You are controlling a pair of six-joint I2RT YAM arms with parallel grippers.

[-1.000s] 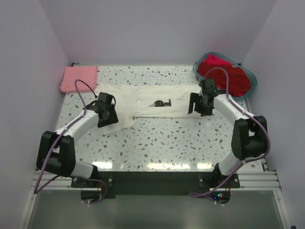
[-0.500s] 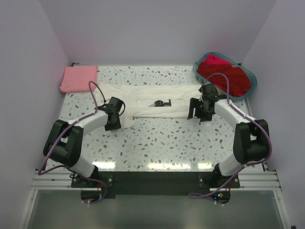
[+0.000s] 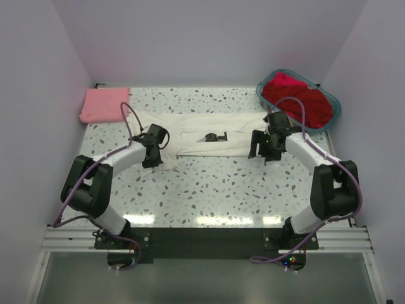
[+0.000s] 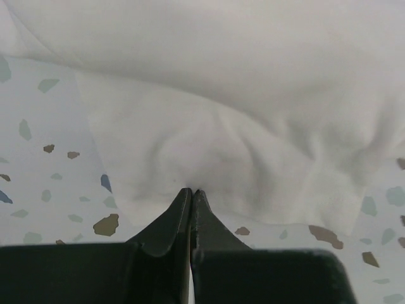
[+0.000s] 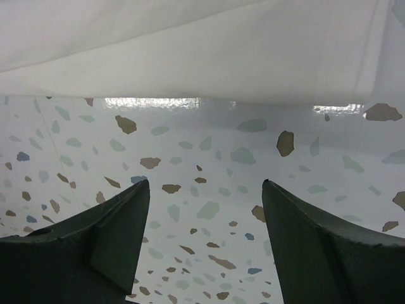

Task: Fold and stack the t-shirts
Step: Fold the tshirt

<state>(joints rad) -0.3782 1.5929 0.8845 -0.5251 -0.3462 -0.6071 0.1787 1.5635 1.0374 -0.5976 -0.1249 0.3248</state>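
Note:
The white t-shirt [image 3: 190,123] lies spread across the far middle of the table, its black graphic [image 3: 213,137] facing up. My left gripper [image 3: 154,162] is shut on the shirt's near-left corner; in the left wrist view the closed tips [image 4: 191,190] pinch puckered white cloth [image 4: 240,95]. My right gripper [image 3: 261,154] hovers open just in front of the shirt's near-right edge [image 5: 190,57], with only bare table between its fingers [image 5: 205,182]. A folded pink t-shirt [image 3: 104,104] lies at the far left. Red t-shirts [image 3: 297,98] fill the basket.
The teal plastic basket [image 3: 337,104] stands in the far right corner, close behind my right arm. White walls close in the table on the left, back and right. The speckled tabletop [image 3: 215,190] stretches in front of the shirt.
My left gripper has moved down onto the shirt's near-left corner and shut on the cloth. The right gripper has barely shifted and stays open.

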